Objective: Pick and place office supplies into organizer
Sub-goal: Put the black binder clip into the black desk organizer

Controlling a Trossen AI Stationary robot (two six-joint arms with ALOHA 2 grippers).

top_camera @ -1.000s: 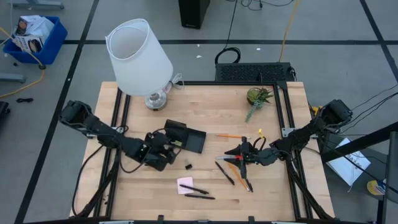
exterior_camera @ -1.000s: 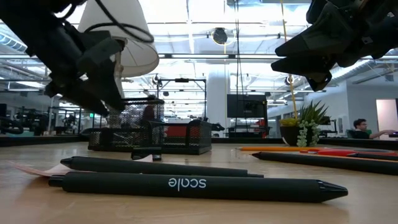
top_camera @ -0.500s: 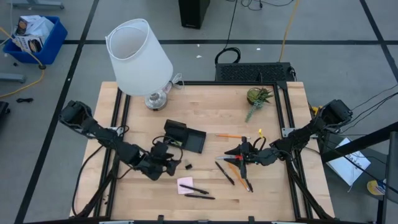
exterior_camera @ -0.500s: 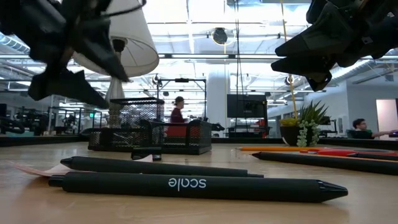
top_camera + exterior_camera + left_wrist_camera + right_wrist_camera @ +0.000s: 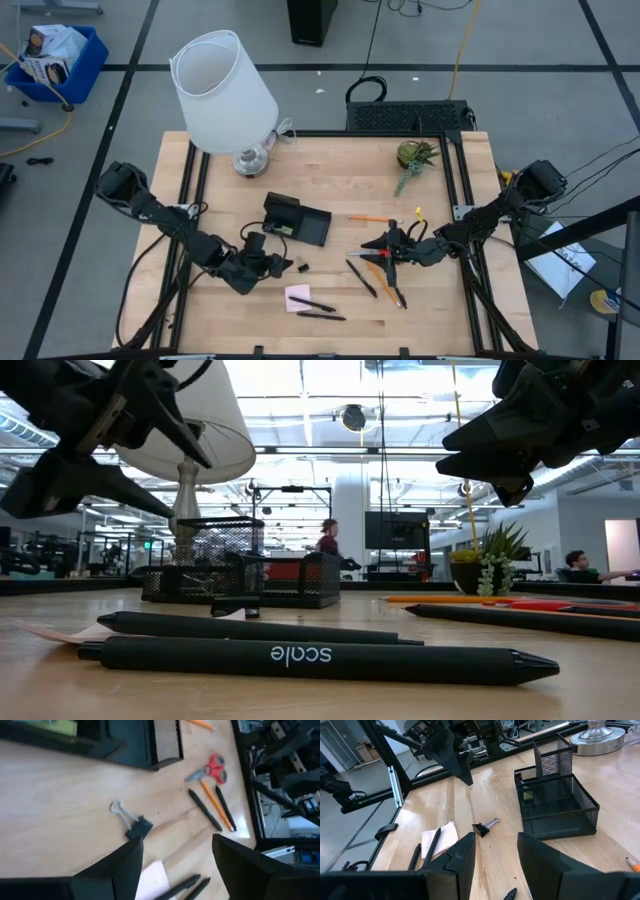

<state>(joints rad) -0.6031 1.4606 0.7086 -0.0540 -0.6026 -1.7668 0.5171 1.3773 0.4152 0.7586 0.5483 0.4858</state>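
Observation:
The black mesh organizer (image 5: 298,220) stands mid-table, with something yellow-green inside it (image 5: 527,796). A small black clip (image 5: 302,268) lies on the wood near it. My left gripper (image 5: 280,267) is open and empty beside the clip, above the table; the clip lies just ahead of its fingers in the left wrist view (image 5: 132,823). My right gripper (image 5: 385,247) is open and empty above the red-handled scissors (image 5: 212,768). Black pens and an orange pencil (image 5: 378,280) lie next to the scissors. Two pens (image 5: 315,310) rest on and beside the pink sticky pad (image 5: 296,297).
A white lamp (image 5: 222,88) stands at the far left and a green plant (image 5: 412,158) at the far right. An orange pencil (image 5: 370,218) lies right of the organizer. People move in the room beyond the table.
My left gripper has moved away from the organizer toward the table's near edge and now sits beside the black clip, still open. My right gripper has kept still.

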